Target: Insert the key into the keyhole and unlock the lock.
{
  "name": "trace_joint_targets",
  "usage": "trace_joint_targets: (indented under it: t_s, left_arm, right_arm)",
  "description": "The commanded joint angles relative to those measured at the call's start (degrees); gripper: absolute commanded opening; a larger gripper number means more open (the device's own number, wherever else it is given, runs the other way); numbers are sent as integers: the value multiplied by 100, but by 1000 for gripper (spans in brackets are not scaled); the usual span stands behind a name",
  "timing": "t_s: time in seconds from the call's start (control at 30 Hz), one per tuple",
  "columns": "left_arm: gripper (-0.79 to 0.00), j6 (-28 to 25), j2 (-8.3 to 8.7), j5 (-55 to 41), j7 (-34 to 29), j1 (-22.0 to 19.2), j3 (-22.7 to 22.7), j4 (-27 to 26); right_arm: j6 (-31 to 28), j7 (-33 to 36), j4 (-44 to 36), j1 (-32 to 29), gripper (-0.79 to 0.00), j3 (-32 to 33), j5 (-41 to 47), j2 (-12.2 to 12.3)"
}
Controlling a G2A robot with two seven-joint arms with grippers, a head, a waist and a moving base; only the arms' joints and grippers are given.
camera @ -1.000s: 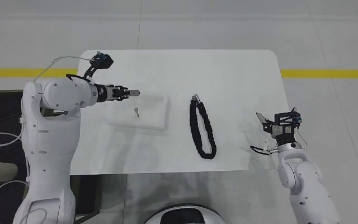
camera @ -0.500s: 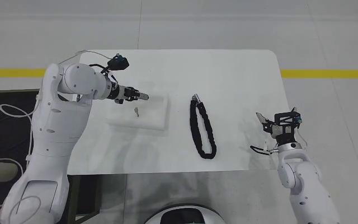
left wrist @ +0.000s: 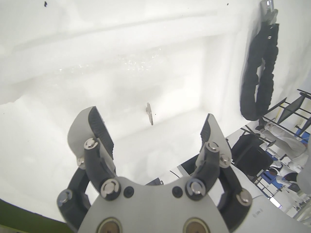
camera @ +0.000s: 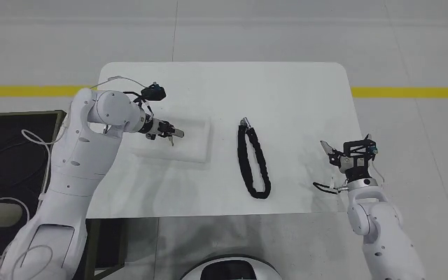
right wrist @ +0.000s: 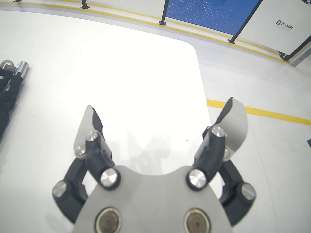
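A small metal key (left wrist: 150,113) (camera: 171,141) stands on edge in a white foam block (camera: 192,145) on the left half of the table. My left gripper (left wrist: 151,120) (camera: 176,133) hovers open just over it, one finger on each side, apart from the key. The lock, a black sleeved cable loop (camera: 253,162) (left wrist: 261,73) with a silver cylinder (camera: 245,124) (right wrist: 21,67) at its far end, lies at the table's middle. My right gripper (camera: 329,169) (right wrist: 160,115) is open with nothing in it, near the table's front right corner.
The white table (camera: 301,91) is bare between the lock and the right gripper. Its right edge (right wrist: 203,86) and rounded far corner lie close to the right gripper. Yellow floor tape (camera: 392,92) runs beyond the table's sides.
My left arm has lowered its gripper over the key. The right arm, key and lock have stayed put.
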Motion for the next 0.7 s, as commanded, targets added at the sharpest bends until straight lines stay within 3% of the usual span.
trace_joint_targets:
  t_s: [0.0,0.13,0.33,0.5,0.67]
  left_arm:
    - [-394,-23,-15,8,30,-47,73,73]
    - [-477,-46,-39,6,3,-153,169,184]
    - [-690,-90,-64,79,-89,-295,287,319]
    - [-785,-124,-85,108,-123,-349,370,383]
    - [-785,-142,-87,126,-141,-371,429,421]
  right_arm:
    - [0,0,0,0,0,0,0,0]
    - [0,0,0,0,0,0,0,0]
    - [0,0,0,0,0,0,0,0]
    - [0,0,0,0,0,0,0,0]
    - [0,0,0,0,0,0,0,0]
